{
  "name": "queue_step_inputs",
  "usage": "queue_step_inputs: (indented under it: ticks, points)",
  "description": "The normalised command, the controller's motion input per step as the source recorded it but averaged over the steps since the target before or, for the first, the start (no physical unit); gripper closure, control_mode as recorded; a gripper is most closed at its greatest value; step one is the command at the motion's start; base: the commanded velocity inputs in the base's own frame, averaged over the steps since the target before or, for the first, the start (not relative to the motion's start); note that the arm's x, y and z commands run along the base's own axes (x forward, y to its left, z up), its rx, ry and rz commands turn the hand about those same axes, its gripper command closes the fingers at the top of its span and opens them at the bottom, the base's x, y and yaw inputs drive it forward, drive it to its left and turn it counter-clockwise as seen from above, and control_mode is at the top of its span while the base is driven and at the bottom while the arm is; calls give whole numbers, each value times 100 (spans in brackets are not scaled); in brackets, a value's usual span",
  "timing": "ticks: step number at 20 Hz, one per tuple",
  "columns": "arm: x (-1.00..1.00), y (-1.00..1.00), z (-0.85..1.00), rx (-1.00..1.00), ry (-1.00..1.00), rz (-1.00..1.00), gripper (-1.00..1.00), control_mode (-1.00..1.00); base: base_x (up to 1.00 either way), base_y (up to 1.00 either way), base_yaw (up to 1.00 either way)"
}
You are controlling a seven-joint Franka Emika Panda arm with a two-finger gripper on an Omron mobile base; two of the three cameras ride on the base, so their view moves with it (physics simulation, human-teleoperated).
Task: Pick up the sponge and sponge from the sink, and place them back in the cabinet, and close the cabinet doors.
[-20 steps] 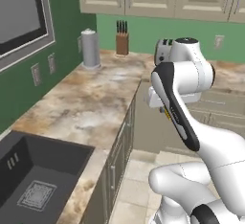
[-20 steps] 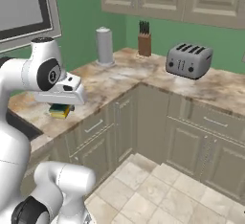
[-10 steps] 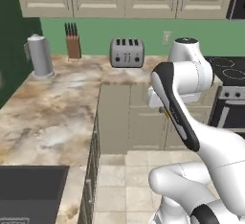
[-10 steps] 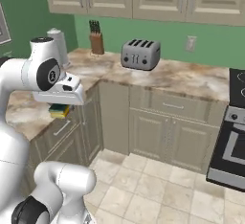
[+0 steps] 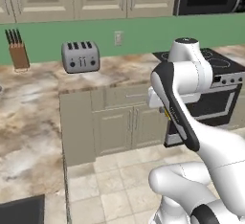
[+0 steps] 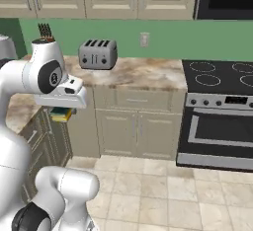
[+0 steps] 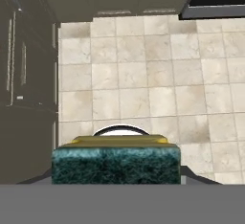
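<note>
A: Sponge first. Where is the small rectangular block with the dark green scrub layer over a yellow base?

B: Clamped in the tool, right at the fingertips. From the hand camera it spans the bottom of the view, its long axis lying along the line between the fingers, green face toward the lens. From the right base camera its yellow edge peeks out under the white hand.

A: So the tool is closed on it, not merely near it?

B: Yes, drawn together on the sponge; nothing else carries it. Below it is only beige tiled floor.

A: And farther out?

B: Low beige cupboard fronts, then the marbled surface with a silver four-slot toaster near its back edge, and a black-and-steel stove to the right.

A: The tall cabinet with the long bar handles?

B: I cannot pick it out. My guess: the sponge is being carried, and the placing still lies ahead. Which way the cabinet lies from the tool cannot be told.
</note>
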Motion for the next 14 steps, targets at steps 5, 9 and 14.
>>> queue_step_inputs:
  ticks: [5, 9, 14]
  points:
    - [0, 0, 0, 0, 0, 0, 100, 100, 0, 0, -46]
    - [0, 0, 0, 0, 0, 0, 100, 100, 0, 0, -47]
    - [0, 0, 0, 0, 0, 0, 100, 100, 0, 0, -48]
